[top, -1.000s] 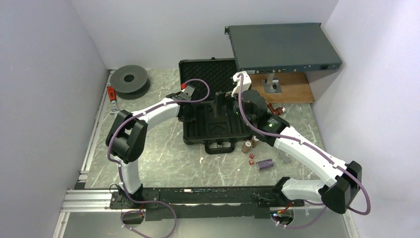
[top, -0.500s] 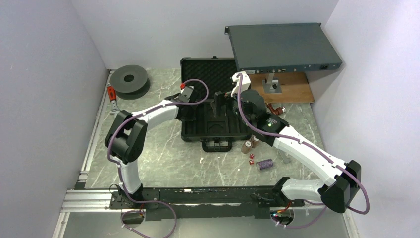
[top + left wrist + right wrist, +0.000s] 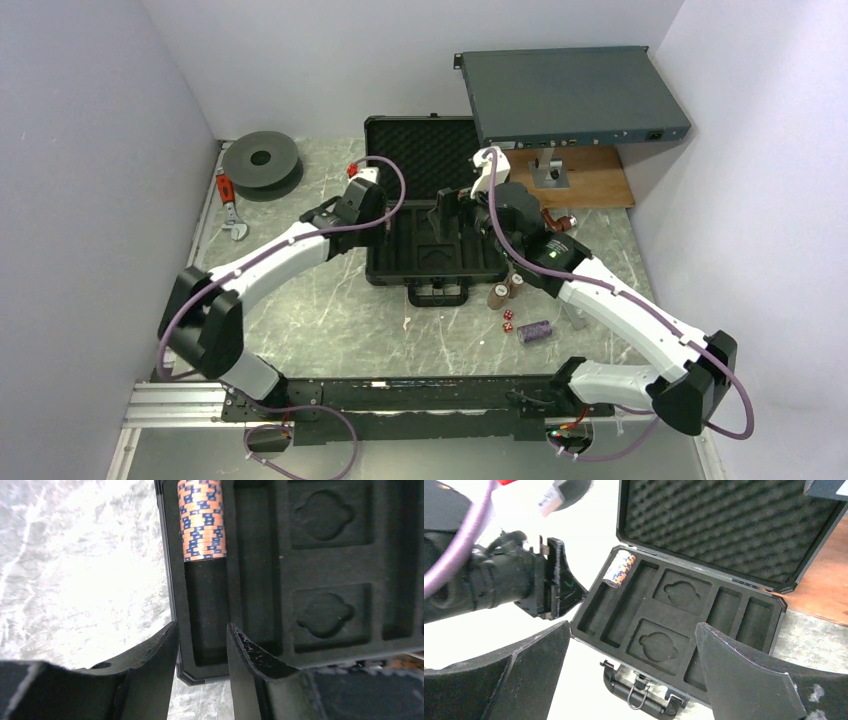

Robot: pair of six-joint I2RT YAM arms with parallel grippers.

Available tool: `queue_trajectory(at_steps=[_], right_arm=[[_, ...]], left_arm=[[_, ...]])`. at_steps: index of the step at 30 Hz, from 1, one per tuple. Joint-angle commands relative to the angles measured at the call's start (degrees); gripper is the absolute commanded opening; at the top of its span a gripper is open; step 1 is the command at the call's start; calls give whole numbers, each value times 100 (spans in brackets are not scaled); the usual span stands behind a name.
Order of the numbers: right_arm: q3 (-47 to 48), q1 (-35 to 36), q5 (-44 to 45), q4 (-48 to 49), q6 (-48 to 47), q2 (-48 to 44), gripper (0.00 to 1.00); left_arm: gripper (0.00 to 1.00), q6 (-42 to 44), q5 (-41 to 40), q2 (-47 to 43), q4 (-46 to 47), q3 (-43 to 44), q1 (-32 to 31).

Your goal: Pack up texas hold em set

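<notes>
Wrist views alone show chip stack (image 3: 201, 520) in briefcase (image 3: 260, 555) — overhead perhaps hidden; left gripper (image 3: 202, 630), right gripper (image 3: 632, 630) agape.

The white right arm (image 3: 610, 300) hides the right slots of the black hard plastic briefcase (image 3: 415, 262) from above. The left wrist view's top edge cuts the orange-and-blue chip stack (image 3: 201, 520). The small red dice (image 3: 507, 316) are too small to read.

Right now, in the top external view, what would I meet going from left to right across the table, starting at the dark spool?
dark spool → briefcase handle → brown chip stack → purple chip stack. The red dice lie directly below the brown chip stack in the picture, so they are left out.
</notes>
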Motion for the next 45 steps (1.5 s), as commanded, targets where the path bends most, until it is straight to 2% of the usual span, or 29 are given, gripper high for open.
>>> queue_trajectory(at_steps=[1, 4, 8, 11, 13, 20, 25, 28, 34, 37, 45], right_arm=[[334, -16, -91, -121, 141, -330, 100], [305, -16, -102, -187, 205, -433, 100], [217, -16, -140, -193, 284, -565, 100], [165, -16, -191, -231, 330, -617, 100], [151, -12, -243, -293, 371, -627, 99], [212, 25, -444, -908, 627, -503, 99], [18, 63, -354, -1548, 819, -517, 99], [-121, 64, -150, -2002, 995, -648, 99], [-437, 72, 158, -2637, 1794, -859, 100], [-529, 68, 530, -3101, 2397, -911, 100], [-999, 72, 1125, -4312, 3824, -1296, 100]], left_arm=[[46, 238, -326, -746, -348, 138, -108], [53, 384, -428, -1316, -514, 48, -162], [74, 738, -410, -2426, -355, -241, -182], [86, 1024, -497, -2918, -538, -185, -182], [98, 1196, -575, -3102, -621, -114, -173], [100, 2109, -412, -3331, -955, -94, -164], [96, 2416, 726, -3495, -664, -630, -164], [93, 2561, 1057, -3559, -571, -771, -164], [94, 2884, 1826, -3514, -523, -776, -173], [99, 2808, 1835, -3567, -453, -835, -173], [98, 2823, 1657, -3504, -613, -815, -181]])
